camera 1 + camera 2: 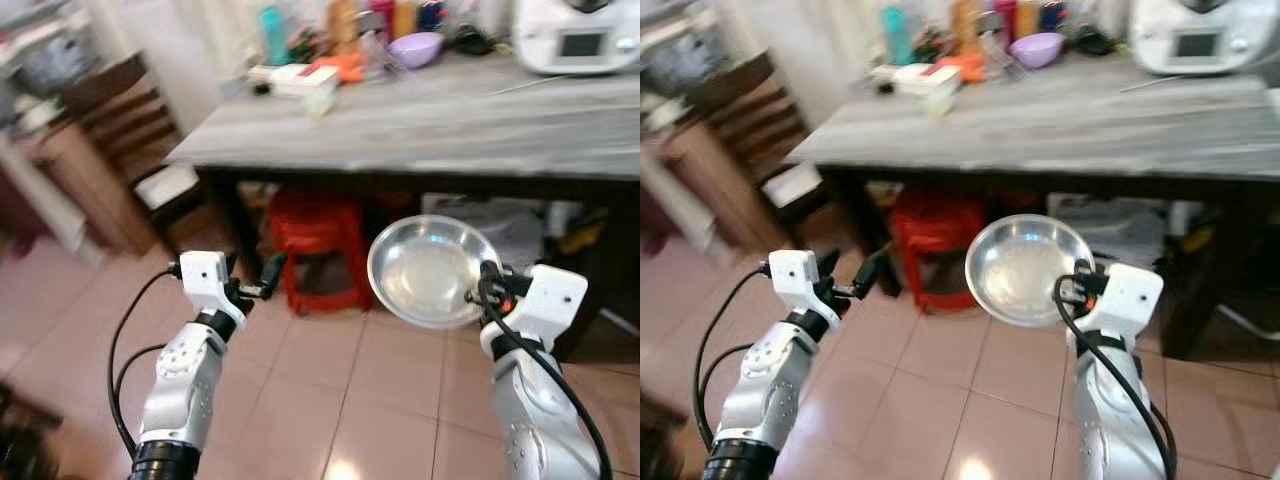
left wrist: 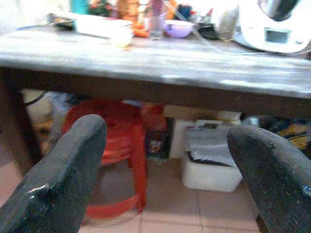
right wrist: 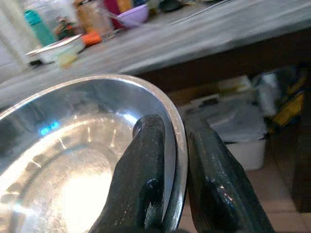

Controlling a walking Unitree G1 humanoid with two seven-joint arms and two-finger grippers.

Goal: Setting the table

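Before the table (image 1: pixel 420 130), my right gripper (image 3: pixel 177 160) pinches the bowl (image 1: pixel 430 270) by its rim, tilted clear for carrying; my left gripper (image 2: pixel 170 179) hangs spread, empty.

My black fingers (image 3: pixel 146 170) pinch a shiny silver bowl (image 1: pixel 428 270). Grey streaked table (image 1: pixel 450 125), red stool (image 1: pixel 318 245), purple bowl (image 1: pixel 416 47), pinkish tiled floor (image 1: pixel 330 390).

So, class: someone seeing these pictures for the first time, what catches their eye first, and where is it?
The shiny steel bowl, held up by its rim in the right gripper, its jaws pinching the edge, in front of the grey wooden table. Next, the red plastic stool beneath that table, and the left gripper open, holding nothing.
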